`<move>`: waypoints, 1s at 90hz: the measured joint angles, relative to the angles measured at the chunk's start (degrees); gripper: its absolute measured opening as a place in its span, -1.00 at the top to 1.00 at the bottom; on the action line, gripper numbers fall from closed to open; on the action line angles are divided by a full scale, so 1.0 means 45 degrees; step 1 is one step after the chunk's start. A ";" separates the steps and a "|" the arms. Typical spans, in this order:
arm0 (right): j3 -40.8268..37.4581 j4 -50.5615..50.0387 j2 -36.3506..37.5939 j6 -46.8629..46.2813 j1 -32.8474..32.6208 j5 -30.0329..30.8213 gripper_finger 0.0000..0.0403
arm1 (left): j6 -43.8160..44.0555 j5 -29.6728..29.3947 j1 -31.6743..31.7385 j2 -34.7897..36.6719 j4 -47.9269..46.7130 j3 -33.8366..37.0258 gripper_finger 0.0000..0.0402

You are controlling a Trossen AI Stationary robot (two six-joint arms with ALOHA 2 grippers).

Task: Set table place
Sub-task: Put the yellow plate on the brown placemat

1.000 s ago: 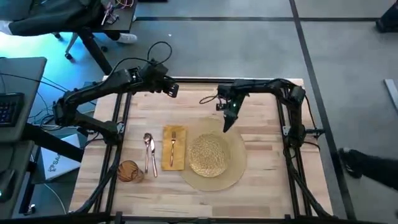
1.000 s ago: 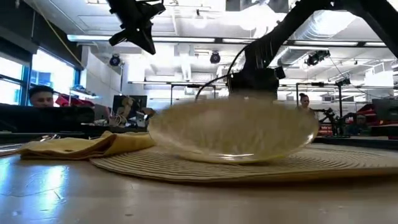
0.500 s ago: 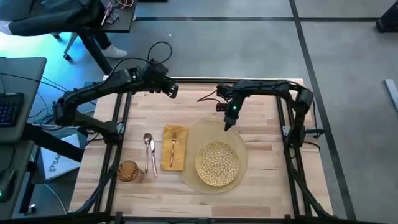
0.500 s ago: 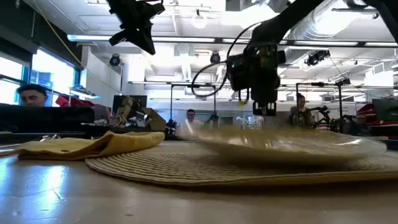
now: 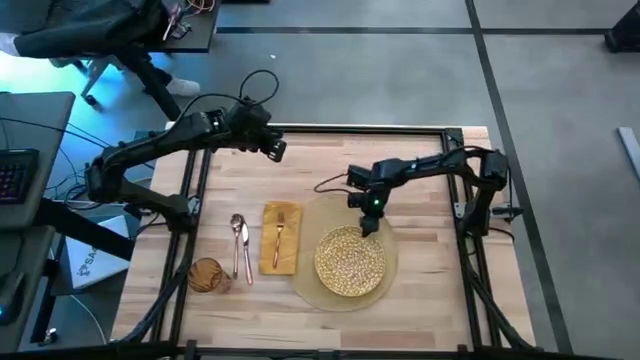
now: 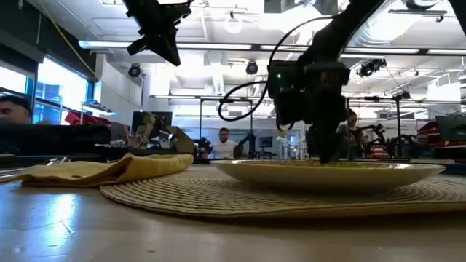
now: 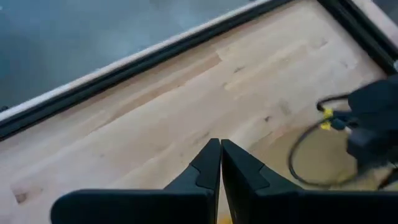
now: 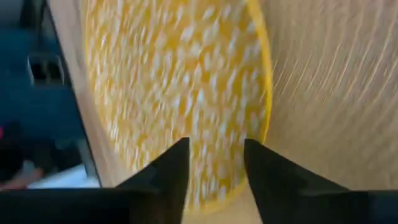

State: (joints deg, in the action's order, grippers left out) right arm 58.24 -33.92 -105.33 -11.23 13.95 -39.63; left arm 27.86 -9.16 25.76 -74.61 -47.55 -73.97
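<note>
1. High view: on the table (image 5: 420, 300) the round straw mat (image 5: 305, 285) lies toward the right of centre, and the glittery gold plate (image 5: 350, 262) sits on it. The right gripper (image 5: 369, 222) hangs at the plate's far rim. Left of the mat come the yellow napkin (image 5: 279, 238) with a fork (image 5: 278, 232) on it, more cutlery (image 5: 240, 245) just beside it, and the amber tumbler (image 5: 207, 274) near the front left. The left gripper (image 5: 275, 147) waits over the far left of the table.
2. Low view: the plate (image 6: 328, 173) rests flat on the mat (image 6: 218, 196), the right gripper (image 6: 324, 149) reaching down at its far edge; the napkin (image 6: 109, 171) lies to the left.
3. Left wrist view: the left gripper (image 7: 221, 163) has its fingers pressed together on nothing, above bare planks.
4. Right wrist view: the right gripper (image 8: 214, 158) has its fingers a little apart, gripping nothing, directly over the plate (image 8: 180, 81) near its rim, the mat (image 8: 336, 93) alongside.
</note>
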 joint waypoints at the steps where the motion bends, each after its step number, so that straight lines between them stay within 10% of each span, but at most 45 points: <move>1: -0.0039 0.0086 0.0006 -0.0158 -0.0022 0.0102 0.21 | -0.0015 0.0014 -0.0001 0.0000 -0.0010 0.0000 1.00; 42: -0.0720 0.1769 0.0128 -0.3285 -0.0567 0.0928 0.49 | -0.1249 0.0071 -0.0024 0.0000 -0.0162 0.0005 1.00; 90: 0.1439 -0.0934 0.0285 -0.3843 -0.0518 0.1365 0.20 | -0.1923 0.0352 -0.0073 0.0000 -0.0346 0.0015 1.00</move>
State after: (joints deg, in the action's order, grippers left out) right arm 64.71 -38.12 -104.05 -28.52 11.62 -33.49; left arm 19.20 -7.57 25.43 -74.61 -49.10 -73.91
